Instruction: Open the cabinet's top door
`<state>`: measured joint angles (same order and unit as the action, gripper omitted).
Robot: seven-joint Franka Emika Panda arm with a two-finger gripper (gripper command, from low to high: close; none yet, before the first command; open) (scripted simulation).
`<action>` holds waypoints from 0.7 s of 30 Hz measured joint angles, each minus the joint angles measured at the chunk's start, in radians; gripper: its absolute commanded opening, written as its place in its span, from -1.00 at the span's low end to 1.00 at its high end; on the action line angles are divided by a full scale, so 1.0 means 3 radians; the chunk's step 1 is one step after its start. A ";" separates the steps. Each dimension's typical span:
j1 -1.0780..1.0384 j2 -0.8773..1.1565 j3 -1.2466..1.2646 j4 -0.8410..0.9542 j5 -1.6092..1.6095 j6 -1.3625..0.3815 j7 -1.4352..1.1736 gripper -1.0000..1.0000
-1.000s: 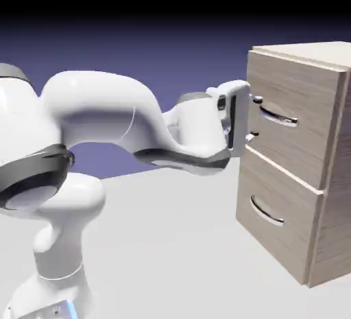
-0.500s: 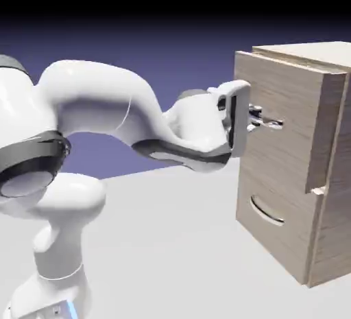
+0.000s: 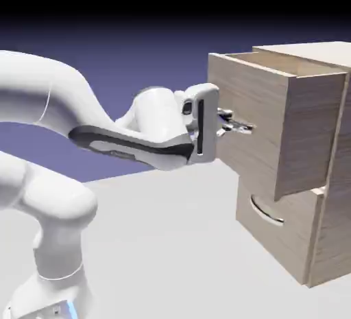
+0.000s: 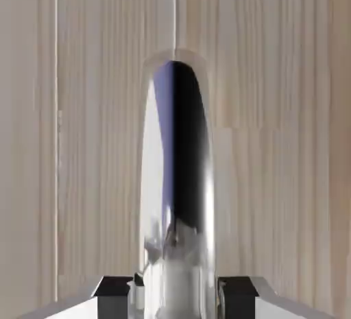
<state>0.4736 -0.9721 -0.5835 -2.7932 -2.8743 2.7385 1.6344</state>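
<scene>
Two stacked drawer fronts face the white arm (image 3: 103, 129), which reaches level across the exterior view with its pincer (image 3: 230, 124) clamped on the top door's (image 3: 243, 115) curved silver handle (image 4: 175, 187). That drawer stands pulled well out of the cabinet (image 3: 332, 194), its open box showing, above the bottom panel (image 3: 274, 225), which sits flush. Hand view: wood grain and the handle fill it, and only the grey fingertips (image 4: 113, 289) peek at the bottom edge.

cabinet (image 3: 322, 173): matt light wood-grain | handle (image 4: 177, 173): glossy mirror-like silver metal | arm (image 3: 41, 105): smooth glossy white
</scene>
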 measured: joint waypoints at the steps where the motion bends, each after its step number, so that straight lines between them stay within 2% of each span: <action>1: -0.0118 0.0009 0.0117 -0.0016 -0.0054 0.0045 0.0142 -1.00; 8: -0.0856 -0.0662 0.0651 -0.0396 -0.0075 0.0593 0.0422 -1.00; 13: -0.0705 -0.0872 0.0331 -0.0491 0.0291 0.0582 -0.0274 -1.00; 18: -0.1257 -0.1476 0.0508 -0.0725 0.0476 0.1162 -0.0382 -1.00; 19: -0.1343 -0.1565 0.0531 -0.0752 0.0495 0.1260 -0.0385 1.00; 21: -0.1344 -0.1565 0.0530 -0.0751 0.0499 0.1258 -0.0387 1.00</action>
<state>0.0703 -1.4415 -0.4245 -3.0186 -2.7245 3.1160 1.5185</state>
